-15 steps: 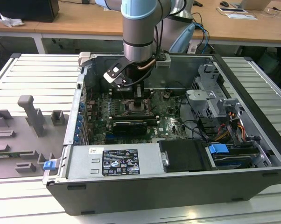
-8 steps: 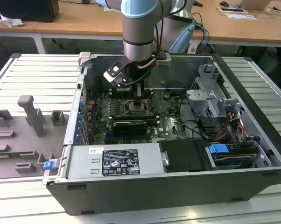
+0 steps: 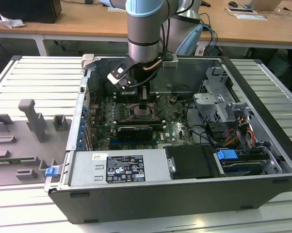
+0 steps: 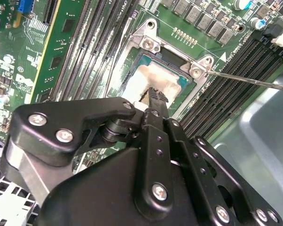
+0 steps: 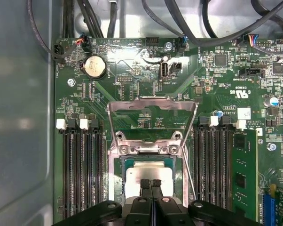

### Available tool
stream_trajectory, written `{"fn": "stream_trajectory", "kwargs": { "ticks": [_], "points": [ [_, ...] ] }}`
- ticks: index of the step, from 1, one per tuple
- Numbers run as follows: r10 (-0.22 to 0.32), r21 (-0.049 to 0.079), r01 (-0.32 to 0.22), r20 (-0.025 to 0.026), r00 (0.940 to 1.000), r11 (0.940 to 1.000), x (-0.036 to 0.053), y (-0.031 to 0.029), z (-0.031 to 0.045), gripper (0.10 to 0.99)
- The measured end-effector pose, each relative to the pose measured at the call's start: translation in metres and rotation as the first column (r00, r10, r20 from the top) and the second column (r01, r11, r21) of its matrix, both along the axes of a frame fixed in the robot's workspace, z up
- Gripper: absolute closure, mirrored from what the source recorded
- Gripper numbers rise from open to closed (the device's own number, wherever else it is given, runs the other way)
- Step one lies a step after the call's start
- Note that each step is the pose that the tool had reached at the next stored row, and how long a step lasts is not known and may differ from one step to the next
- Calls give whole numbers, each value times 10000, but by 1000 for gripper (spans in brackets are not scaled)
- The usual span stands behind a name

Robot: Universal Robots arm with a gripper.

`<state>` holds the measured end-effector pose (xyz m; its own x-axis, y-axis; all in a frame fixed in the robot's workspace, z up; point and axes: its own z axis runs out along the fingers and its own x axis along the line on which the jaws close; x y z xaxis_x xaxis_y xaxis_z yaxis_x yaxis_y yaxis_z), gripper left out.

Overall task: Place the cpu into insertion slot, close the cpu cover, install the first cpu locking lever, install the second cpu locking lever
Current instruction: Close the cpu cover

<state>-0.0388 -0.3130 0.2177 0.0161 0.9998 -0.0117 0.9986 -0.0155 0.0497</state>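
Note:
The cpu (image 5: 148, 170), silver-grey on top, lies flat in the insertion slot (image 5: 119, 175) on the green board; in the second wrist view the cpu (image 4: 162, 77) looks pale and glossy. My gripper (image 5: 151, 183) is shut, its two black fingertips pressed together at the cpu's near edge, with nothing between them. Whether they touch it I cannot tell. The cpu cover (image 5: 152, 104) stands swung open, a thin silver frame hinged at the slot's far side. In the exterior view the gripper (image 3: 143, 105) hangs over the slot (image 3: 145, 114) inside the computer case.
A thin silver locking lever (image 5: 189, 175) juts up beside the slot; the lever (image 4: 254, 81) reaches toward the case wall. Black memory slots (image 5: 82, 174) flank the socket. Cables (image 5: 216, 28), a drive cage (image 3: 219, 92) and the case walls (image 3: 83, 111) ring the board.

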Motion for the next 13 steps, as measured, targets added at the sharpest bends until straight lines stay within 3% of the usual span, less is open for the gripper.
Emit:
{"fn": "stream_trajectory", "kwargs": {
  "ticks": [10, 13],
  "points": [
    [-1, -1, 1, -2, 10000, 10000, 5, 0, 18, 980],
    [1, -3, -1, -2, 10000, 10000, 6, 2, 107, 980]
  ]
}}
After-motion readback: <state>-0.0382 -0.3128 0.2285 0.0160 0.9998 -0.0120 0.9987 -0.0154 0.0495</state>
